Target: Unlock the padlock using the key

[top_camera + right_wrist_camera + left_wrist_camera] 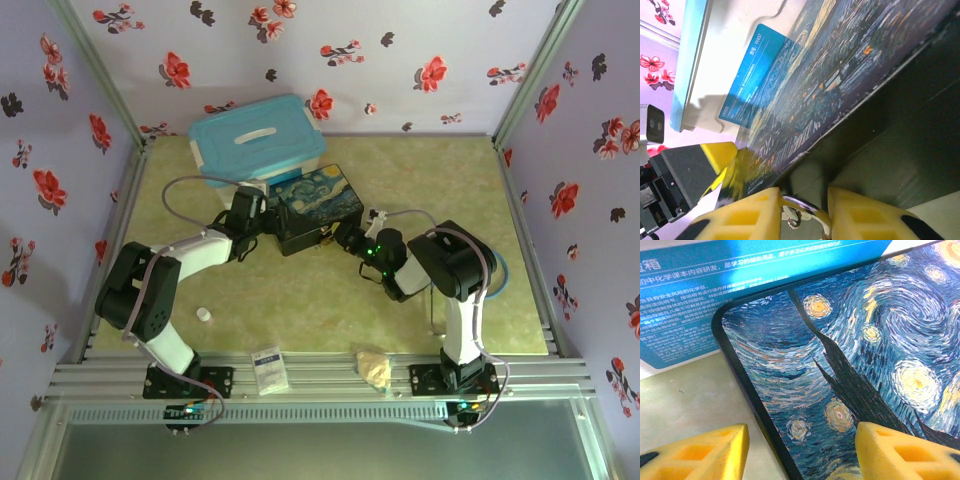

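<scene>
Now padlock [799,202] shackle btwn right pincer [803,196] fingers, at box [900,130] front.

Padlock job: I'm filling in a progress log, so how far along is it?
Done: both end effectors are at the painted box. In hand: the left end effector straddles its corner, fingers apart; the right end effector has a silver loop, likely the padlock's shackle, between its fingers at the box front. Still to do: confirm the grip, then the unlocking itself.
</scene>
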`<action>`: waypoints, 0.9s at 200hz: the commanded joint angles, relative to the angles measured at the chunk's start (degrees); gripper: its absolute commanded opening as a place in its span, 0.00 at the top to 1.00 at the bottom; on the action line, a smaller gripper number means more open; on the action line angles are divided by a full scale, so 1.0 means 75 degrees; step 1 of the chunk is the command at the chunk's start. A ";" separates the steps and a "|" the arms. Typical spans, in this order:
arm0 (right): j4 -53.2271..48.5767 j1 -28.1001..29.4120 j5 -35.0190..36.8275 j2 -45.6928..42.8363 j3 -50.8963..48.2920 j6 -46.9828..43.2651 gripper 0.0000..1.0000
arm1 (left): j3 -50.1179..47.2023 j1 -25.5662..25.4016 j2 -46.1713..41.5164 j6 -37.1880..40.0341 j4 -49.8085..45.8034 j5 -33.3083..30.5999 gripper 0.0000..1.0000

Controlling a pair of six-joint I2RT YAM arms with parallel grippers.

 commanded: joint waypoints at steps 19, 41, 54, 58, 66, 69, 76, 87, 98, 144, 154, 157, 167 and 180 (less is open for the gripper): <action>0.0080 0.0053 0.0281 -0.0124 -0.0101 -0.0173 0.84 | -0.0350 -0.0025 0.0417 0.0315 -0.1916 -0.0050 0.42; 0.0087 0.0065 0.0500 -0.0218 -0.0221 -0.0270 0.90 | -0.0352 -0.0024 0.0437 0.0284 -0.1909 -0.0063 0.41; 0.0084 0.0065 0.0616 -0.0252 -0.0291 -0.0296 0.92 | -0.0352 -0.0021 0.0441 0.0272 -0.1899 -0.0063 0.41; 0.0083 0.0065 0.0659 -0.0272 -0.0314 -0.0317 0.93 | -0.0352 -0.0023 0.0439 0.0276 -0.1899 -0.0061 0.41; 0.0086 0.0076 0.0757 -0.0309 -0.0358 -0.0318 0.94 | -0.0346 -0.0024 0.0435 0.0261 -0.1898 -0.0071 0.41; 0.0089 0.0076 0.0793 -0.0327 -0.0382 -0.0300 0.95 | -0.0352 -0.0028 0.0440 0.0263 -0.1898 -0.0062 0.41; 0.0086 0.0095 0.0870 -0.0373 -0.0431 -0.0319 0.96 | -0.0347 -0.0020 0.0441 0.0261 -0.1910 -0.0055 0.41; 0.0088 0.0112 0.1043 -0.0495 -0.0558 -0.0321 0.98 | -0.0358 -0.0024 0.0438 0.0254 -0.1906 -0.0052 0.41; 0.0079 0.0135 0.1259 -0.0589 -0.0690 -0.0321 1.00 | -0.0364 -0.0024 0.0441 0.0247 -0.1894 -0.0050 0.41; 0.0087 0.0170 0.2510 -0.0725 -0.1248 0.0472 1.00 | -0.0417 -0.0027 0.0463 0.0213 -0.1831 -0.0052 0.41; 0.0089 0.0250 0.2517 -0.0630 -0.1159 0.0838 1.00 | -0.0423 -0.0024 0.0486 0.0213 -0.1825 -0.0049 0.41; 0.0082 0.0297 0.2532 -0.0593 -0.1128 0.0920 1.00 | -0.0421 -0.0024 0.0497 0.0222 -0.1807 -0.0049 0.41; 0.0091 0.0487 0.2738 -0.0505 -0.1056 0.1282 1.00 | -0.0434 -0.0024 0.0517 0.0217 -0.1771 -0.0049 0.41; 0.0077 0.0643 0.3074 -0.0398 -0.1033 0.1793 1.00 | -0.0446 -0.0024 0.0546 0.0203 -0.1738 -0.0049 0.41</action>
